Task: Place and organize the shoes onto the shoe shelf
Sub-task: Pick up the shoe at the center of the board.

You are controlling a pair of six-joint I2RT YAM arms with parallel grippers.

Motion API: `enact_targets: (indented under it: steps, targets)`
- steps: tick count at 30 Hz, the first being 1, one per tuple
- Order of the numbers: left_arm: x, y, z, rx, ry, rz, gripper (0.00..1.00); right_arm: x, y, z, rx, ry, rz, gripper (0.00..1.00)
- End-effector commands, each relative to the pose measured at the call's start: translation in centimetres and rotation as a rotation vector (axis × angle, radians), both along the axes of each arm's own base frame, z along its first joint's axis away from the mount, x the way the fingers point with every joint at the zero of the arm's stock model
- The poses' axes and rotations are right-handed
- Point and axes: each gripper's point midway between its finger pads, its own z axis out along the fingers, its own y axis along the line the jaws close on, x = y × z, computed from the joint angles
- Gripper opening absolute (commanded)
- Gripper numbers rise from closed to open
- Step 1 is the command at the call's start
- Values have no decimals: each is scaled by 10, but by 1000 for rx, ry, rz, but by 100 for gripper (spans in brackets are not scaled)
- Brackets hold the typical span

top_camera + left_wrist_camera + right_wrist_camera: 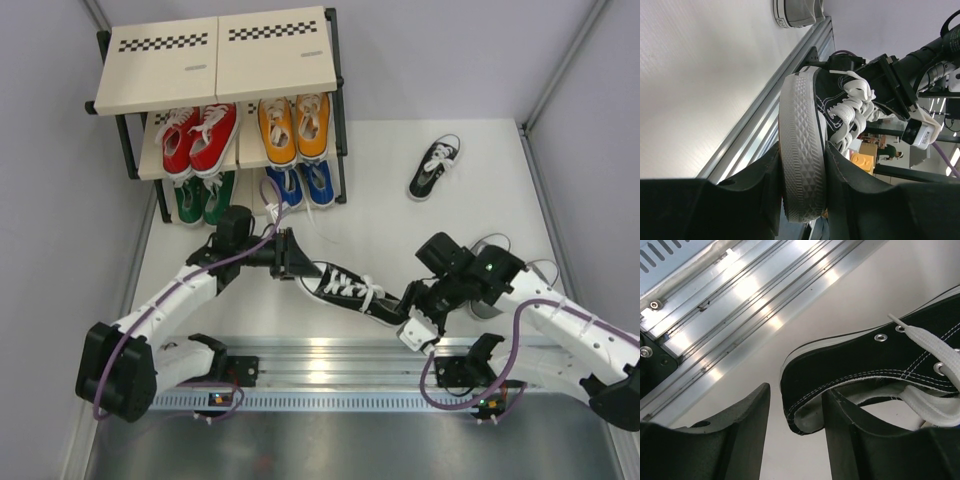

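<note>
A black shoe hangs between my two arms above the table's front middle. My left gripper is shut on its toe end; in the left wrist view the white patterned sole is pinched between both fingers. My right gripper is at the heel. In the right wrist view one finger sits inside the heel opening against the black heel wall, while the other finger stands apart from it with a gap. The shoe shelf stands at the back left. A second black shoe lies on the table to the shelf's right.
Red shoes and orange shoes fill the shelf's middle tier, green and blue the bottom one. A grey shoe lies under the right arm. An aluminium rail runs along the near edge.
</note>
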Motion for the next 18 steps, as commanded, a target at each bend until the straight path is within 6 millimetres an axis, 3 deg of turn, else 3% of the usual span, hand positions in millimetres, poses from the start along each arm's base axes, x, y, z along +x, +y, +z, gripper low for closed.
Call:
enact_targets:
  steps: [1, 4, 8, 14, 15, 16, 18]
  targets:
    - [-13, -5, 43, -145, -63, -128, 0, 5, -2, -8, -25, -52, 17, 46]
    - [-16, -5, 44, -149, -59, -139, 0, 11, -1, -8, -26, -88, 10, 44]
    - [-18, -4, 45, -154, -59, -147, 0, 17, -1, -12, -40, -108, -4, 32]
    - [-16, -4, 48, -147, -95, -132, 1, 14, 4, 6, 0, -97, -12, 0]
    - [-15, -3, 48, -137, -124, -123, 5, 13, 4, 11, 7, -77, -38, 0]
    - [-11, -2, 45, -98, -122, -90, 20, 11, 6, 17, 19, -65, -47, 0]
    - [-3, 3, 44, -35, -255, -52, 32, 4, 8, 35, 50, -16, -79, 0]
